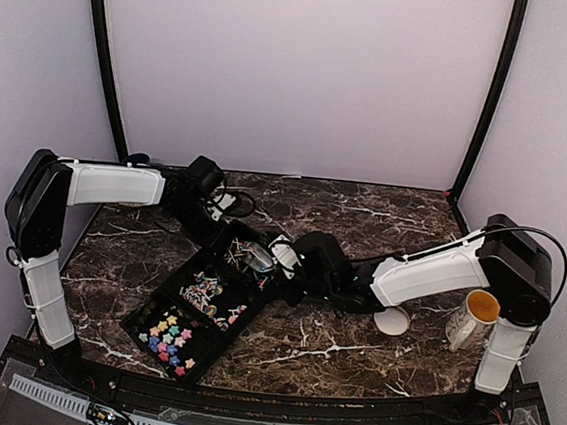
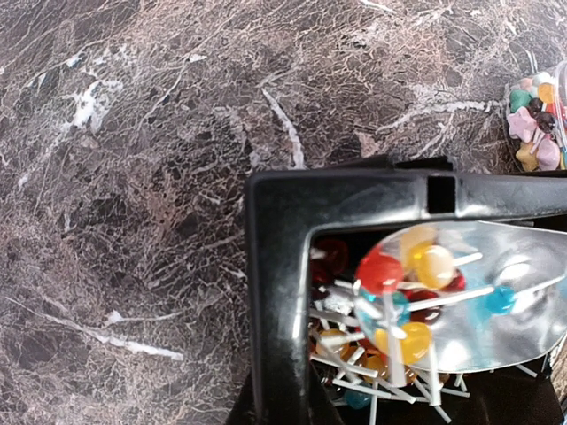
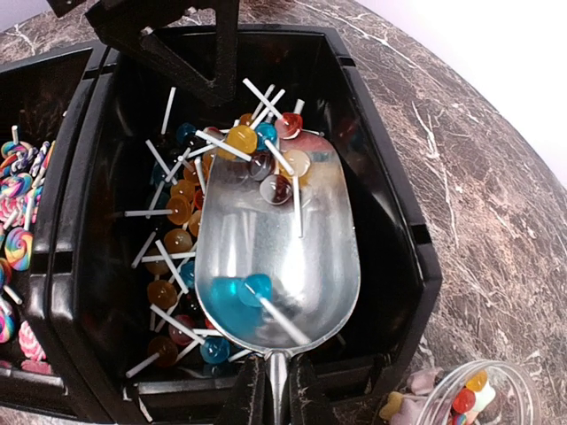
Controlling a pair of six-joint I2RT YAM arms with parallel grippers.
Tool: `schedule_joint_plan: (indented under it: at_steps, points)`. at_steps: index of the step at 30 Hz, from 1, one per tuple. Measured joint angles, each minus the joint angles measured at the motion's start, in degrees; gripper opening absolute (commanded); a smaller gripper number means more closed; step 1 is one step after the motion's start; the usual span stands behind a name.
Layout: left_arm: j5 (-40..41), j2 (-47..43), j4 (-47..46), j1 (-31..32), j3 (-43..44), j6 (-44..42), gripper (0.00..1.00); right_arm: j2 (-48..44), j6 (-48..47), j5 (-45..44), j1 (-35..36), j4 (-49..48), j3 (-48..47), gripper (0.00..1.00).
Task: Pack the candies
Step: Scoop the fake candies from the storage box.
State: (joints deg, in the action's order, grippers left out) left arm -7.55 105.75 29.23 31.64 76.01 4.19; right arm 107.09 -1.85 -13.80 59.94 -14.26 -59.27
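A black three-part tray holds the candies: coloured stars at the near end, swirl lollipops in the middle, round lollipops in the far part. My right gripper is shut on the handle of a metal scoop. The scoop lies tilted in the far part, with a blue lollipop in its bowl and several lollipops at its mouth. My left gripper is shut on the tray's left rim, and little of its fingers shows.
A white mug with an orange inside stands by the right arm's base, with a round white lid beside it. A clear jar with a few candies stands just outside the tray near the right gripper.
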Motion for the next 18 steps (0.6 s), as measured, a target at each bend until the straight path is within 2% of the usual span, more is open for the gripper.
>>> schedule_joint_plan:
  at_steps: [9,18]
  points:
    - [-0.1,0.0,0.0,-0.3,0.0,0.1,0.00,-2.3,-0.6,-0.1,0.0,0.5,1.3,0.00]
    - [-0.1,0.0,0.0,-0.3,0.0,0.1,0.00,-2.3,-5.2,-1.6,0.0,10.9,-4.7,0.00]
